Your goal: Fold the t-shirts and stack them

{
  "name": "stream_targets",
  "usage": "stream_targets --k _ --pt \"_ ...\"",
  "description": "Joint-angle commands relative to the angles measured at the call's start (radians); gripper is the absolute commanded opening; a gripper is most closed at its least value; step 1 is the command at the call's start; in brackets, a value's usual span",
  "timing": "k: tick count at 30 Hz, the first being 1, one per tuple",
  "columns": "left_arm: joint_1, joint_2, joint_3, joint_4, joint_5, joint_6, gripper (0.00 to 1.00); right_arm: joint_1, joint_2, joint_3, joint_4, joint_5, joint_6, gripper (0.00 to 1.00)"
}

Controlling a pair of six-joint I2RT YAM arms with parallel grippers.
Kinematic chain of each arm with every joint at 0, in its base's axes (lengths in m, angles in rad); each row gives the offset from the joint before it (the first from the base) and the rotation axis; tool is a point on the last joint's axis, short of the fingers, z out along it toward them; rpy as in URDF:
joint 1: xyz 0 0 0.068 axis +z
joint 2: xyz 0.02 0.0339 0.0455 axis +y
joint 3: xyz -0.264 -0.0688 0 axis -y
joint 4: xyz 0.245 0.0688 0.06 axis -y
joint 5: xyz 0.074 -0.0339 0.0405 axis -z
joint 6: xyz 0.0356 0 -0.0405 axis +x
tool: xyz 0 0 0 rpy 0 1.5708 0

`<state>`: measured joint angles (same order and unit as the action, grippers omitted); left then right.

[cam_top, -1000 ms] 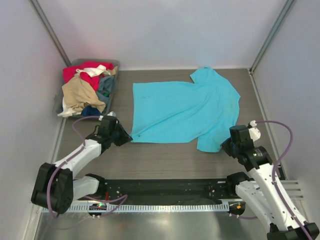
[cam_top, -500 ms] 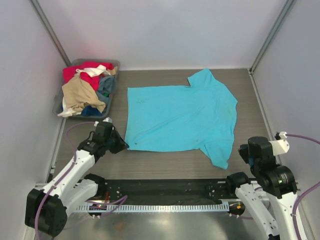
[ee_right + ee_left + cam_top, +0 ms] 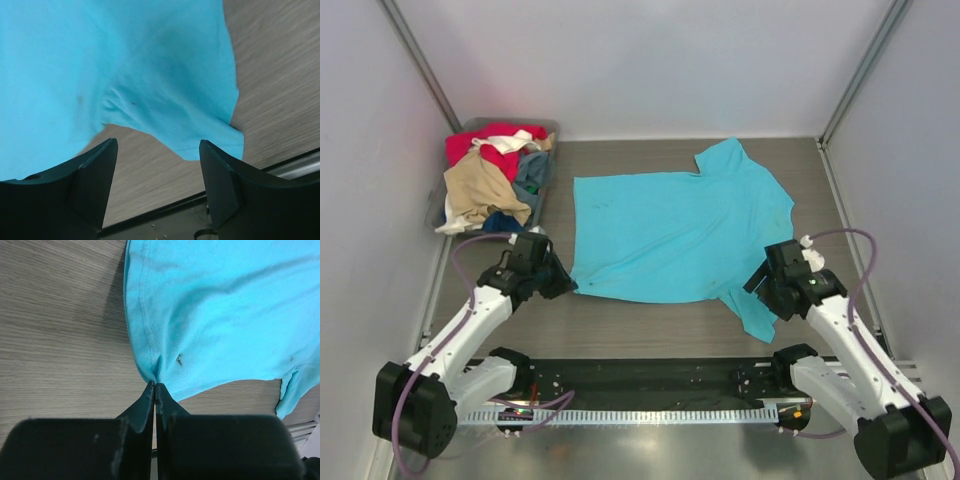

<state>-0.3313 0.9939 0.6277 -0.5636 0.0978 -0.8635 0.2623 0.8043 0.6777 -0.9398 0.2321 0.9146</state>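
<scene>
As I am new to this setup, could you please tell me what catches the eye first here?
A bright turquoise shirt lies spread flat in the middle. The left claw pinches its near left corner, while the right claw hangs open over the near sleeve. A bin of crumpled shirts sits far left.

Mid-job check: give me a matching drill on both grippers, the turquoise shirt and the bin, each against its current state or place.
Things:
1. left gripper
2. right gripper
3. turquoise t-shirt
4. grey bin

States or places:
A. open, over the near right sleeve
B. far left, heaped with other shirts
C. shut on the near left hem corner
D. spread flat in the middle

Pairs: 1-C, 2-A, 3-D, 4-B
</scene>
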Motion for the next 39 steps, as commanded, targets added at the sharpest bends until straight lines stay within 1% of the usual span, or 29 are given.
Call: stream_targets --k 1,2,3,6,9,11,13,17,18,20,21,22,24,26,27,29,30,31,32,35,38,39 --pt "0.000 0.009 -0.017 0.054 -0.003 -0.002 0.00 0.020 0.036 -0.078 0.053 -0.100 -0.010 0.74" --pt "0.000 0.012 -0.025 0.063 -0.003 -0.003 0.00 0.020 0.029 -0.090 0.042 -0.088 -0.010 0.75" --pt "-0.002 0.018 -0.031 0.074 0.003 -0.003 0.00 0.032 0.019 -0.098 0.038 -0.089 -0.007 0.99" --pt "0.000 0.022 -0.063 0.119 0.009 -0.009 0.00 0.054 0.004 -0.090 0.013 -0.065 0.052 1.00" --pt "-0.002 0.041 -0.086 0.168 0.034 -0.005 0.00 0.097 0.074 -0.081 0.012 -0.050 0.096 1.00" --pt "-0.002 0.072 -0.088 0.189 0.052 0.007 0.00 0.150 0.126 -0.081 0.019 -0.040 0.130 0.97" --pt "-0.002 0.094 -0.088 0.211 0.074 0.015 0.00 0.190 0.145 -0.096 0.036 -0.033 0.182 0.90" --pt "0.000 0.127 -0.094 0.241 0.097 0.026 0.00 0.221 0.177 -0.112 0.061 0.006 0.227 0.74" --pt "-0.002 0.135 -0.094 0.248 0.100 0.026 0.00 0.221 0.202 -0.128 0.082 0.004 0.231 0.68" --pt "0.000 0.144 -0.097 0.266 0.114 0.027 0.00 0.222 0.226 -0.147 0.108 0.003 0.239 0.59" --pt "-0.002 0.159 -0.095 0.269 0.117 0.027 0.00 0.222 0.245 -0.156 0.128 0.007 0.237 0.48" --pt "0.000 0.164 -0.095 0.275 0.118 0.030 0.00 0.224 0.251 -0.164 0.134 0.016 0.239 0.42" --pt "-0.002 0.181 -0.095 0.280 0.125 0.032 0.00 0.224 0.257 -0.170 0.150 0.032 0.237 0.36" --pt "-0.002 0.189 -0.095 0.284 0.126 0.035 0.00 0.222 0.280 -0.171 0.159 0.033 0.228 0.36" --pt "-0.002 0.190 -0.095 0.286 0.126 0.035 0.00 0.224 0.289 -0.175 0.171 0.035 0.225 0.30" --pt "0.000 0.190 -0.097 0.286 0.129 0.035 0.00 0.224 0.305 -0.188 0.185 0.030 0.221 0.23" --pt "0.000 0.193 -0.097 0.286 0.128 0.034 0.00 0.224 0.303 -0.190 0.193 0.032 0.211 0.10" --pt "0.000 0.189 -0.097 0.287 0.129 0.032 0.00 0.224 0.297 -0.194 0.193 0.032 0.211 0.03" --pt "0.000 0.187 -0.097 0.286 0.131 0.029 0.00 0.224 0.265 -0.199 0.196 0.032 0.210 0.01" --pt "0.000 0.172 -0.088 0.262 0.132 0.031 0.00 0.224 0.176 -0.202 0.181 0.038 0.205 0.01" --pt "0.000 0.147 -0.059 0.200 0.118 0.040 0.00 0.224 0.145 -0.135 0.116 0.061 0.191 0.01" --pt "-0.002 0.141 -0.050 0.170 0.112 0.046 0.00 0.224 0.139 -0.080 0.066 0.076 0.182 0.01"
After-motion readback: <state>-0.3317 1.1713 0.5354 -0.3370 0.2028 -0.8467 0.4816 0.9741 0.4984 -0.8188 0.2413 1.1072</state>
